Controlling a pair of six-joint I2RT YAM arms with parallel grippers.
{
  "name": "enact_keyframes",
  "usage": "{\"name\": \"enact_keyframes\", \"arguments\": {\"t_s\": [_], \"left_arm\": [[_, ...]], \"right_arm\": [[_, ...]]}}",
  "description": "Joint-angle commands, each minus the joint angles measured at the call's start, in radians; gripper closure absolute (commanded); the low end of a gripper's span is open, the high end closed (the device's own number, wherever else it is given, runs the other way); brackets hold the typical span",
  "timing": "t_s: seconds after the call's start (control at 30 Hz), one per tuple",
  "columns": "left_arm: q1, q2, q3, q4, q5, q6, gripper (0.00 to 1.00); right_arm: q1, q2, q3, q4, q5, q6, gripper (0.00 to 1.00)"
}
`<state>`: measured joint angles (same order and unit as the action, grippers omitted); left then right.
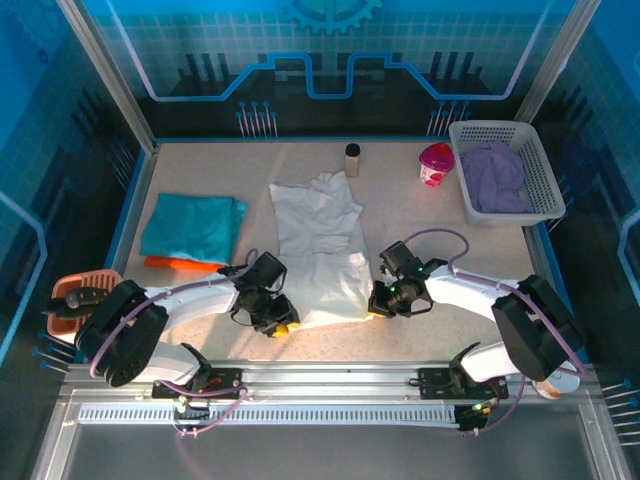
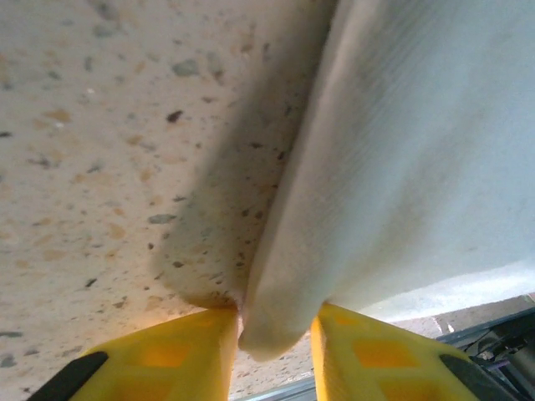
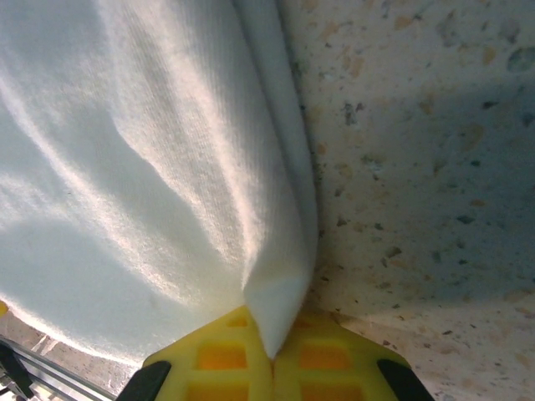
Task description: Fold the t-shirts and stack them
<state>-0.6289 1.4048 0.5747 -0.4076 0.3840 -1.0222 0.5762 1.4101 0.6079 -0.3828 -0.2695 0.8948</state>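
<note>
The white t-shirt (image 1: 320, 240) lies lengthwise in the middle of the table, and both grippers sit at its near corners. My left gripper (image 1: 272, 318) is at the near left corner. In the left wrist view its yellow fingers (image 2: 175, 355) stand apart on either side of a rounded fold of the white t-shirt (image 2: 401, 167). My right gripper (image 1: 383, 303) is at the near right corner. Its jaws are pressed together on a pinched tip of the white t-shirt (image 3: 150, 167). A folded teal t-shirt (image 1: 192, 225) lies at the left. An orange t-shirt (image 1: 180, 264) peeks out below it.
A white mesh basket (image 1: 545, 170) holding purple cloth (image 1: 495, 175) stands at the back right. A small bottle (image 1: 352, 159) and a pink cup (image 1: 435, 163) stand behind the white shirt. An orange basket (image 1: 75, 290) sits at the left edge.
</note>
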Motion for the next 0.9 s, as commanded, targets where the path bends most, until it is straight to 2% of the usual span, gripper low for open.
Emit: {"name": "enact_keyframes", "arguments": {"t_s": [0.0, 0.13, 0.33, 0.5, 0.67, 0.87], "left_arm": [[-0.023, 0.055, -0.001, 0.11, -0.019, -0.011, 0.73], [-0.023, 0.065, 0.026, 0.107, -0.046, -0.012, 0.8], [-0.022, 0.059, 0.051, 0.056, -0.062, 0.0, 0.99], [-0.048, -0.016, 0.028, -0.024, -0.072, -0.003, 1.0], [-0.153, -0.109, 0.007, -0.105, -0.095, -0.059, 1.0], [-0.328, -0.231, -0.029, -0.142, -0.143, -0.219, 1.0]], "right_arm": [[0.014, -0.009, -0.023, -0.012, 0.012, 0.015, 0.98], [0.016, -0.015, -0.022, -0.022, 0.017, 0.014, 0.99], [0.017, -0.06, -0.035, -0.042, 0.027, 0.027, 0.99], [0.028, -0.119, -0.056, -0.084, 0.041, 0.046, 1.0], [0.086, -0.227, -0.092, -0.181, 0.086, 0.088, 1.0], [0.152, -0.458, -0.174, -0.318, 0.126, 0.195, 1.0]]}}
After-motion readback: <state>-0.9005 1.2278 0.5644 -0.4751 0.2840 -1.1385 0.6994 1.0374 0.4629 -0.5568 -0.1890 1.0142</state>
